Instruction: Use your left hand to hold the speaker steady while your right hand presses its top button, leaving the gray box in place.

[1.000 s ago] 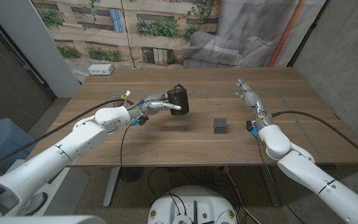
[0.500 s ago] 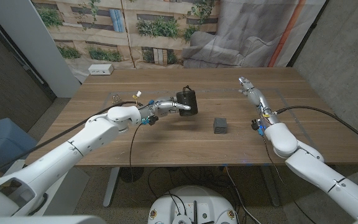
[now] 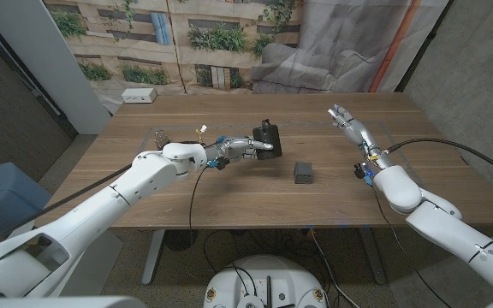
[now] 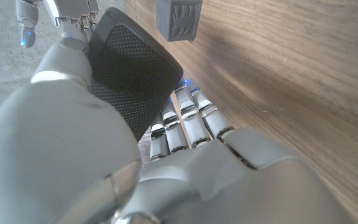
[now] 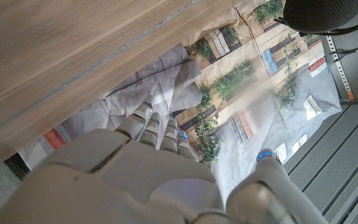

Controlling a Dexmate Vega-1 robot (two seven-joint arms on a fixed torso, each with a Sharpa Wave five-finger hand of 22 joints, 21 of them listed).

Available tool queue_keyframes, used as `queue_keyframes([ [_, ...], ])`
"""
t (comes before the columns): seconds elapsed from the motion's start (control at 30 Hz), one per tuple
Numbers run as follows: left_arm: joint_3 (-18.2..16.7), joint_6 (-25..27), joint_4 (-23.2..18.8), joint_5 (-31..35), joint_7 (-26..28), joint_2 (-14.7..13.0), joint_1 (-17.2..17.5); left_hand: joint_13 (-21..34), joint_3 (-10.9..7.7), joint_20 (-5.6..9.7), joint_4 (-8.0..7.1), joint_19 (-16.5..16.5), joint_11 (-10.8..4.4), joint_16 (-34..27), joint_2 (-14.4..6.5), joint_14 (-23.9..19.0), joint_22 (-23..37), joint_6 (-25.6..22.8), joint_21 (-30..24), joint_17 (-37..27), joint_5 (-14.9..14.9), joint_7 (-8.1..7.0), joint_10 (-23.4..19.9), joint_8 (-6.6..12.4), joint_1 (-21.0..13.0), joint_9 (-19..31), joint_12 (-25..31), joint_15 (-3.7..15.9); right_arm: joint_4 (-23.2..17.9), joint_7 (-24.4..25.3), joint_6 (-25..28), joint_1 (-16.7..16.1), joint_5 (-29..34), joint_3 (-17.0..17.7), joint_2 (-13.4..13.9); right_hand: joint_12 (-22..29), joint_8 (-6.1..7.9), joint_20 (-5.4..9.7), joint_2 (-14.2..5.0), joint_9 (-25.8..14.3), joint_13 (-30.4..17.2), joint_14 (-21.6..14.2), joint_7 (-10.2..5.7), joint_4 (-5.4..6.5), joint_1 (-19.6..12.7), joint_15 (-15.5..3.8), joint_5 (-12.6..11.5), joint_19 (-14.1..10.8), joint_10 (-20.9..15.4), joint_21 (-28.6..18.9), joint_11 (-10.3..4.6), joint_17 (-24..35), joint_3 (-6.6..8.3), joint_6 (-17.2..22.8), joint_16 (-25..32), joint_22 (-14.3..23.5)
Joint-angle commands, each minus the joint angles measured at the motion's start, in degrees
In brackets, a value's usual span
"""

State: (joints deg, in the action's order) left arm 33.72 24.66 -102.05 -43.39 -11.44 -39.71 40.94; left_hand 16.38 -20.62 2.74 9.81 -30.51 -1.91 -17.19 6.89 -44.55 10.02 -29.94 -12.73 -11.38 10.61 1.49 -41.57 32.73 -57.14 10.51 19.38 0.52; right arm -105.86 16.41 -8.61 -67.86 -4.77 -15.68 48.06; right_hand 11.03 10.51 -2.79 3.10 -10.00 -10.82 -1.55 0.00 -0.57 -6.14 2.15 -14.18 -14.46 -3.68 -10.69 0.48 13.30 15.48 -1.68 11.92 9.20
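A: From the head view we see the left hand [image 3: 245, 145] wrapped around the dark speaker [image 3: 267, 139], near the middle of the wooden table [image 3: 187, 184]. The gray box [image 3: 303, 172] stands just beside it, toward our right arm, not touching.

B: Our left wrist view adds the speaker's mesh face [image 4: 129, 78], with fingers [image 4: 185, 121] curled under it, and the gray box [image 4: 178, 18] beyond.

A: And our right hand [image 3: 342, 117]?

B: It hovers well apart from the speaker, fingers loosely spread, holding nothing. The right wrist view shows those fingers [image 5: 160, 134] against the printed backdrop [image 5: 241, 74], and the speaker [image 5: 322, 14] at the frame's corner.
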Motion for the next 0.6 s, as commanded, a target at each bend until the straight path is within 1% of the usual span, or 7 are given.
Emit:
queue_keyframes([
  [0.03, 1.1, 8.2, 1.0, -3.9, 1.4, 2.4, -4.0, 0.3, -1.92, 6.21, -1.15, -0.8, -7.91, -0.3, -12.9, -5.3, 0.2, -12.1, -0.3, -0.2, 0.2, -1.56, -8.7, 1.29, -0.4, 0.3, 0.5, 12.2, -1.0, -2.5, 2.4, 0.5, -0.1, 0.6, 2.4, -0.3, 0.06, -0.11, 1.16, -0.2, -0.2, 0.8, 0.07, -1.31, -1.4, 0.65, -0.1, 0.4, 0.7, 0.1, -0.22, 0.0, 0.17, -1.0, -0.2, 0.3],
  [0.1, 1.5, 9.3, 1.3, -4.3, 1.0, 2.5, -4.8, 0.3, -2.08, 6.11, -1.22, -1.0, -7.82, 0.0, -13.0, -5.3, 0.2, -12.1, -0.3, -0.1, 0.3, -1.26, -8.7, 1.17, -0.1, 0.3, 0.5, 12.17, -1.3, -2.1, 2.6, 0.5, 0.8, 0.4, 2.6, -0.3, 0.15, -0.19, 1.21, -0.3, -0.2, 0.7, 0.05, -1.58, -1.7, 0.64, -0.2, 0.4, 0.7, 0.1, -0.05, -0.1, 0.24, -1.0, -0.2, 0.3],
  [0.13, 1.6, 9.6, 1.5, -4.5, 0.8, 2.6, -5.1, 0.3, -2.14, 6.13, -1.21, -1.2, -7.84, 0.1, -13.1, -5.3, 0.2, -12.3, -0.4, -0.1, 0.3, -1.31, -8.8, 1.16, 0.0, 0.3, 0.5, 12.2, -1.7, -2.2, 3.0, 0.4, 0.7, 0.5, 2.7, -0.2, 0.3, -0.19, 1.21, -0.3, -0.2, 0.6, -0.36, -1.97, -2.3, 0.58, -0.2, 0.3, 0.6, 0.1, -0.28, -0.1, 0.39, -0.8, -0.1, 0.3],
  [0.2, 1.6, 9.7, 1.8, -4.7, 0.9, 2.9, -5.3, 0.3, -2.29, 6.07, -1.16, -1.3, -7.5, 0.2, -13.2, -5.4, 0.2, -12.4, -0.4, -0.1, 0.4, -1.26, -9.0, 1.1, 0.1, 0.3, 0.6, 12.23, -2.1, -2.7, 3.1, 0.4, 0.7, 0.6, 3.2, -0.1, 0.31, -0.17, 1.19, -0.3, -0.2, 0.6, -0.36, -2.26, -2.7, 0.56, -0.2, 0.3, 0.6, 0.1, -0.32, -0.2, 0.51, -0.9, -0.1, 0.3],
  [0.27, 1.7, 10.2, 2.2, -5.0, 1.1, 3.2, -5.7, 0.3, -2.5, 5.97, -1.11, -1.3, -7.46, 0.3, -13.4, -5.5, 0.2, -12.3, -0.4, 0.0, 0.4, -1.15, -8.9, 0.98, 0.1, 0.3, 0.5, 12.28, -2.9, -3.5, 3.8, 0.4, 0.4, 0.8, 3.9, -0.1, 0.26, -0.17, 1.17, -0.3, -0.2, 0.6, -0.1, -2.66, -3.2, 0.61, -0.3, 0.3, 0.7, 0.1, -0.3, -0.2, 0.66, -1.3, -0.1, 0.3],
  [0.47, 3.0, 13.4, 2.3, -4.4, 1.5, 3.1, -8.1, 0.4, -2.82, 6.0, -0.95, -1.7, -7.29, 0.3, -13.7, -6.0, 0.3, -12.6, -0.5, 0.0, 0.6, -1.15, -9.2, 0.87, 0.1, 0.3, 0.5, 12.33, -5.7, -6.5, 7.6, 0.9, -0.4, 1.0, 6.2, -0.6, -0.15, -0.49, 1.95, -0.3, -0.2, 2.5, 1.04, -4.9, -5.8, 1.36, -0.4, 2.1, 3.0, 0.5, 0.72, -0.5, 0.97, -3.7, -0.7, 0.4],
  [0.6, 3.6, 13.8, 3.1, -4.0, 1.2, 3.3, -9.0, 0.4, -2.84, 5.99, -1.12, -1.8, -7.18, 0.4, -13.7, -6.1, 0.3, -12.6, -0.5, 0.0, 0.6, -1.14, -9.2, 0.73, 0.6, 0.3, 0.5, 12.07, -7.4, -8.6, 11.1, 2.0, -0.9, 0.5, 7.6, -0.8, -0.51, -0.62, 2.27, -0.3, -0.3, 3.6, 1.19, -5.44, -6.2, 1.64, -0.4, 2.9, 4.5, 0.6, 0.88, -0.6, 0.87, -5.6, -0.9, 0.4],
])
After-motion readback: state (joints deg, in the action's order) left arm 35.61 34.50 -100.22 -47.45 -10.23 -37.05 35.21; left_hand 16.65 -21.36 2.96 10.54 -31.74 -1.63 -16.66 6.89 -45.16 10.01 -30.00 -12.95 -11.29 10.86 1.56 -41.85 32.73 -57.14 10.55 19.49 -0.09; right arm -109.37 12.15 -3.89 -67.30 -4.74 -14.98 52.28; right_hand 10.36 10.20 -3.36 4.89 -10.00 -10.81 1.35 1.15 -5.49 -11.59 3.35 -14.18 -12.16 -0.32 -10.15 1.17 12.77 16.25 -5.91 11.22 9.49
